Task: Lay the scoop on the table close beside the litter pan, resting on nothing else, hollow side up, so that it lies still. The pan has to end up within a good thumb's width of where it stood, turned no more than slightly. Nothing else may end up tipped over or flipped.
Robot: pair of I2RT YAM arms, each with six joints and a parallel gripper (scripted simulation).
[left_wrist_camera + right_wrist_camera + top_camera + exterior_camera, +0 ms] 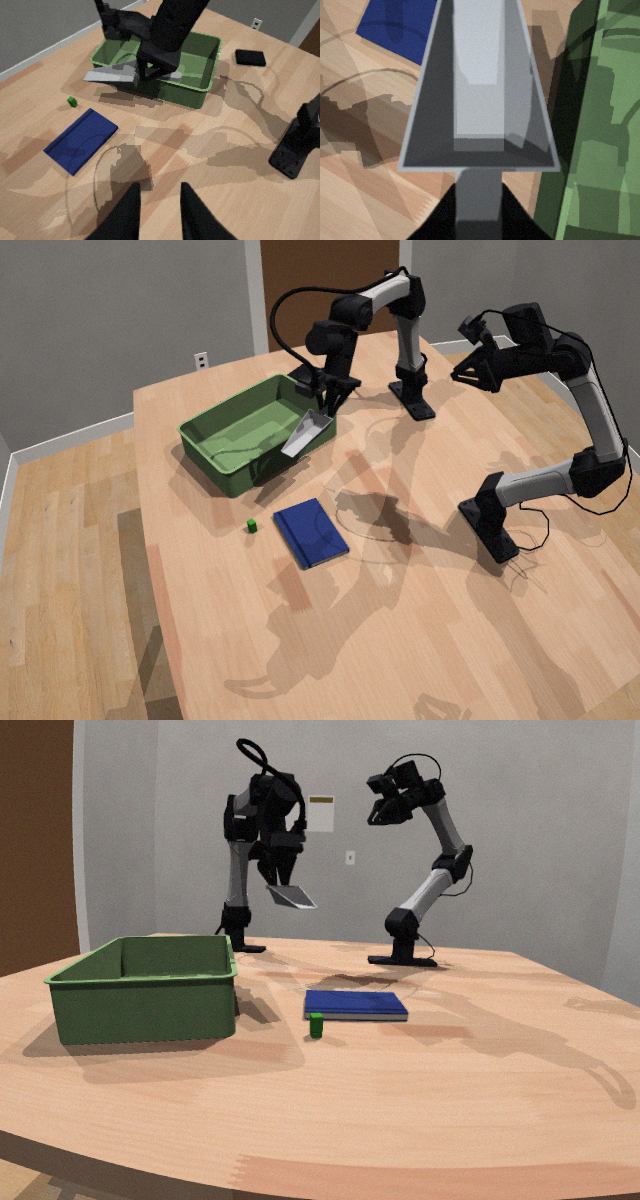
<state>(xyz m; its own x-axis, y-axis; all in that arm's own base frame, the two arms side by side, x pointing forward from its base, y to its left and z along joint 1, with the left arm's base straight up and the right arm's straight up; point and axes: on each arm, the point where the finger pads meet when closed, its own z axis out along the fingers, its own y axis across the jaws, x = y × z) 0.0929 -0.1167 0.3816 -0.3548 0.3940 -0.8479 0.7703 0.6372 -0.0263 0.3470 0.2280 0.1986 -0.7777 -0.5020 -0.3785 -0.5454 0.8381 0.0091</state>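
Note:
The grey scoop hangs in the air, hollow side facing up, blade sloping down away from the fingers. My right gripper is shut on its handle. From the right wrist the scoop appears over the table strip beside the long wall of the green litter pan, which stands upright. My left gripper is partly open and empty, raised well away from the pan and scoop.
A blue notebook lies flat off the pan's long side. A small green block stands near it. A black flat object lies beyond the pan's short end.

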